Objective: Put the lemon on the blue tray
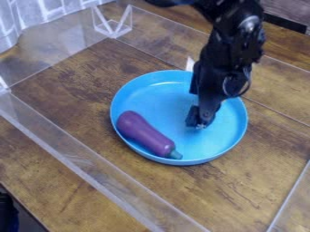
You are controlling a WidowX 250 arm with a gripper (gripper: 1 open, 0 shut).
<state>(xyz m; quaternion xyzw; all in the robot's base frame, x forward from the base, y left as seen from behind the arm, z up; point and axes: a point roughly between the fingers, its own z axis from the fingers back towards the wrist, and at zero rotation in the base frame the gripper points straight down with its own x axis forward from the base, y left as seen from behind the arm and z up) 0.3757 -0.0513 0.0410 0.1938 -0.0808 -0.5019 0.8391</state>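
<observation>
Camera, lemon hidden behind tool

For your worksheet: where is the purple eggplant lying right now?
In the camera view, the eggplant lies inside the blue tray, along its lower-left rim, down and left of the gripper, which hangs over the tray's right half.

The claw is pointing steeply down into the blue tray, its tips near the tray floor. The purple eggplant is lying in the tray, left of the claw. The lemon is hiding behind the arm.
</observation>
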